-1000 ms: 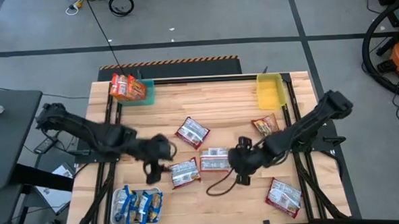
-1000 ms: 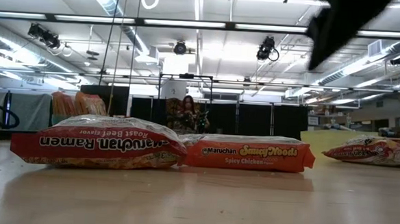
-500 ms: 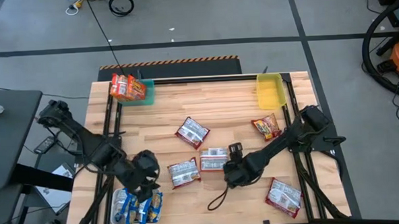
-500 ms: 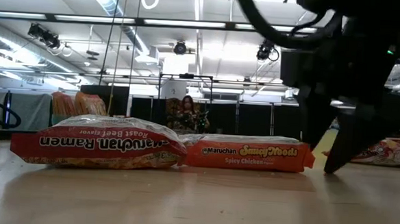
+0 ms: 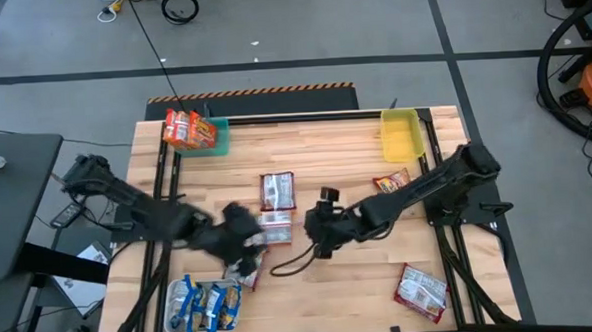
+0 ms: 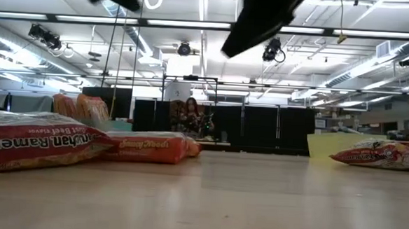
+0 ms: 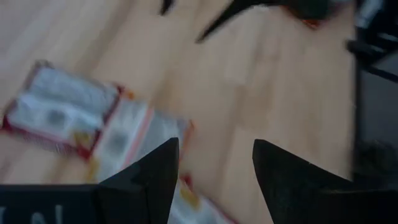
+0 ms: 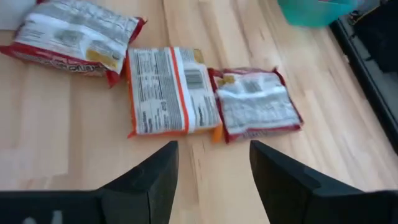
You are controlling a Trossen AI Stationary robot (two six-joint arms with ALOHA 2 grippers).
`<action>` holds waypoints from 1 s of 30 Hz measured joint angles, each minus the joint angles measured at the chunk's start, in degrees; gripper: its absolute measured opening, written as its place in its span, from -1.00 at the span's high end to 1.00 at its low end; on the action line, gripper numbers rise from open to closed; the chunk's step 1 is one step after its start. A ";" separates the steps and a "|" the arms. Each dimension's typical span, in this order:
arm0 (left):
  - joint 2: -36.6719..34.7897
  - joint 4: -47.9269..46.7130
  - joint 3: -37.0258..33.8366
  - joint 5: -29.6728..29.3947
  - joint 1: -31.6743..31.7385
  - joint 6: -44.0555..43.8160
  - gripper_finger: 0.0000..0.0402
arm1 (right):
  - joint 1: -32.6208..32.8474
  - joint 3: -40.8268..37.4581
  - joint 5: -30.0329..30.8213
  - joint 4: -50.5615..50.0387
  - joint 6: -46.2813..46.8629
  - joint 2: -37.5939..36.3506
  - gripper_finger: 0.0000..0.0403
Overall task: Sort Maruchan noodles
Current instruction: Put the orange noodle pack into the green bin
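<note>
Crinkly packets [image 8: 171,90] (both hands [image 5: 319,225] parted)

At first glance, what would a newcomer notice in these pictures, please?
Both open grippers hover mid-table: the left gripper over a red-and-white packet, the right gripper beside an orange packet. Blue-and-yellow packets fill the near-left tray, orange packets the teal tray, and the yellow tray holds none.

The pale wooden worktop [image 5: 326,155] carries loose ramen packets: three together near the middle [image 5: 275,190], one toward the right edge [image 5: 393,183], another at the near right corner [image 5: 420,288]. A teal tray [image 5: 207,136], a yellow tray [image 5: 400,134] and a white tray [image 5: 204,304] sit at its corners.
</note>
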 joint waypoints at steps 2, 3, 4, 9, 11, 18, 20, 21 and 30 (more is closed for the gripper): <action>3.55 4.48 0.00 2.27 3.67 3.83 -0.05 | 0.73 0.00 0.08 -3.45 2.64 -2.95 -0.01; 5.45 6.41 0.00 3.49 5.27 5.12 -0.05 | 1.29 0.00 0.27 -5.40 5.17 -4.48 -0.01; 7.33 8.34 0.00 4.47 6.68 5.77 -0.05 | 2.00 0.00 0.49 -7.94 8.29 -6.07 0.00; 15.88 9.27 0.43 6.94 12.29 -1.74 -0.15 | 7.45 0.00 0.59 -18.82 25.75 -12.72 0.00; 18.43 8.64 1.72 9.37 14.13 -6.01 -0.23 | 9.75 0.00 0.65 -21.27 31.69 -14.47 0.00; 29.39 -7.60 16.65 8.93 14.24 -19.75 -0.29 | 13.81 -0.02 0.89 -24.46 37.87 -15.42 0.00; 33.50 -11.35 20.75 7.30 13.59 -21.71 -0.28 | 14.00 -0.02 0.48 -24.70 36.81 -14.79 0.00; 35.39 -12.24 22.28 6.29 13.29 -22.60 -0.27 | 13.99 -0.02 -0.09 -24.71 36.12 -14.44 0.00; 44.28 -24.09 28.79 -0.27 14.07 -31.03 -0.21 | 13.98 -0.09 -7.78 -25.15 32.40 -12.35 0.00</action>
